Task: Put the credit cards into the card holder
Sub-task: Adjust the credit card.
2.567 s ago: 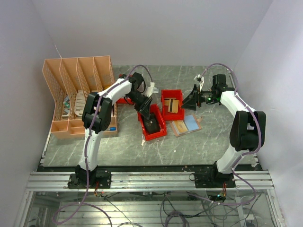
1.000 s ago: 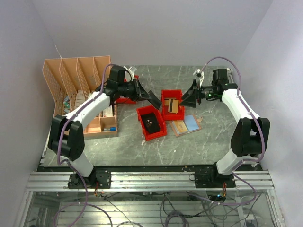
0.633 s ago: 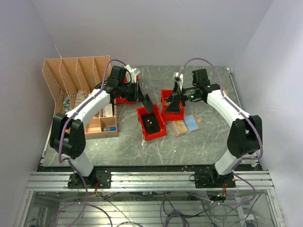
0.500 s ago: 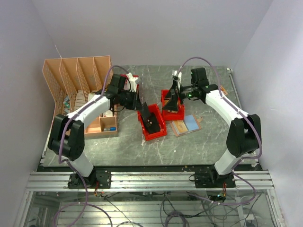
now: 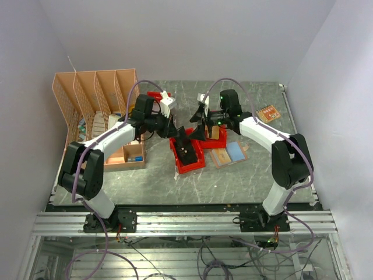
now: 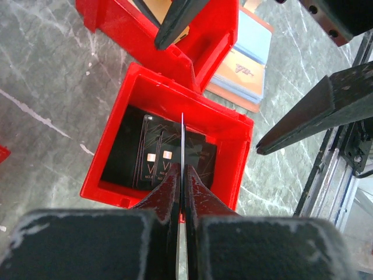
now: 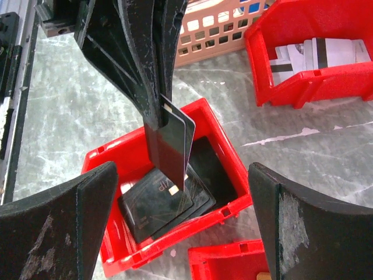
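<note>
— Our left gripper [image 6: 181, 175] has its fingers pressed together on a dark card [image 6: 182, 137]. It holds the card upright and edge-on over the front red bin [image 6: 230, 157].

— Our right gripper [image 5: 197, 123] faces it with its fingers [image 7: 64, 216] spread wide. One finger stands on each side of that card, with generous gaps both ways.

— We cannot tell whether the card's lower edge clears the bin's rim. More dark cards [image 6: 148, 157] lie flat on the bin floor beneath it.

— Further out, the back red bin [image 6: 215, 29] sits tight against the front one's far corner. The card holder [image 5: 220, 156] lies open on the table [image 5: 145, 181], just right of the front bin, and a light blue card [image 5: 235, 150] rests on it.

— We see bare stone in front of the bins and off to the right. The peach organizer [image 5: 87, 99] closes off the left.

— A second ago our right gripper hung over the table's right side with its fingers narrower. It has since swung left to the held card and opened fully.

— Our left gripper stays clamped. Earlier it was down inside the front bin.
</note>
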Controlling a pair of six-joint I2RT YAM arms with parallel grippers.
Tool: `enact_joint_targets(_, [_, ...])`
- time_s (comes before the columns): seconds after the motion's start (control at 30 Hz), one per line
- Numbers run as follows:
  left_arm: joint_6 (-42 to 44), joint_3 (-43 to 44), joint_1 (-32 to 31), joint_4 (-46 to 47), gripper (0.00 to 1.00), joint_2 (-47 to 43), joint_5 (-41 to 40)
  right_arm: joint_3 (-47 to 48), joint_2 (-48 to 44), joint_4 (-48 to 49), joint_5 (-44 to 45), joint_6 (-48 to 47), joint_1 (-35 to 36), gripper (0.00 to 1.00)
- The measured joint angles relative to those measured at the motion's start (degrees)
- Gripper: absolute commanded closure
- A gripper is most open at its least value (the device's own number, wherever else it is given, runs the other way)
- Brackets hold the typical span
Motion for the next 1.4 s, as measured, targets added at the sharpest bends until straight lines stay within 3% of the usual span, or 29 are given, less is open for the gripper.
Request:
enact_joint_targets(0.37, [-0.07,-1.36,0.0,4.09,0.93,-0.02,4.59,-1.81,1.68,5.03,4.76,3.37,2.82,0.09])
enact_joint_targets(0.53, [-0.61,-1.36,0.0,4.42,0.93,-0.02,5.97,-1.84,2.27,5.11,6.19,3.3,3.76,0.17])
enact_joint_targets(0.73, [-2.1,-1.55,0.04,5.92,0.93,-0.02,7.39,-1.79,3.17,4.94,6.27,3.26,4.24,0.38])
enact_joint_targets(0.9, [-2.12,-1.95,0.39,6.34,0.92,-0.02,7.19,-0.76,4.57,3.17,4.83,3.85,4.37,0.68])
enact_joint_targets(1.0, [-1.97,-2.05,0.72,6.49,0.87,-0.02,7.08,-0.07,5.11,2.23,3.65,4.04,4.76,0.81])
enact_joint_targets(1.1, [-1.51,-2.05,1.03,6.1,0.71,-0.02,7.06,0.81,5.81,1.05,2.47,4.04,4.68,0.92])
enact_joint_targets(1.2, [-0.96,-2.05,1.14,5.42,0.62,-0.02,6.93,1.7,6.8,-0.37,0.79,3.69,4.7,1.0])
enact_joint_targets(1.4, [-0.46,-1.95,1.68,2.93,0.51,-0.02,6.99,2.32,7.76,-2.71,-1.55,2.54,4.83,1.0])
